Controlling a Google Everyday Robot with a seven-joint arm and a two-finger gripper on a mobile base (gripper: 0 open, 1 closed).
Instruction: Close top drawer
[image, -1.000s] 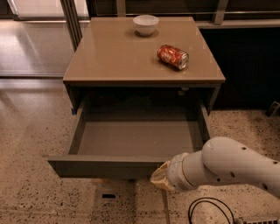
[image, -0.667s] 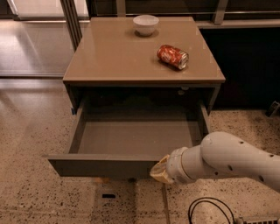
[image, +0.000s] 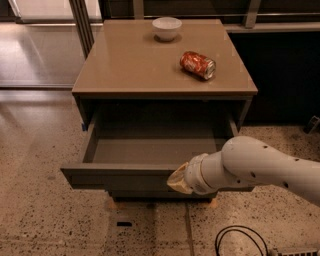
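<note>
One arm reaches in from right; gripper, fingers seemingly together, against open top drawer front.

My top drawer is the uppermost one in the tan-topped cabinet. It stands pulled far out toward me, level and square to the cabinet body. It is wide and shallow, with a plain flat dark grey-brown front, low side walls and a smooth grey floor open to view. My gripper is down at the right half of that front panel, right up against its outer face.
</note>
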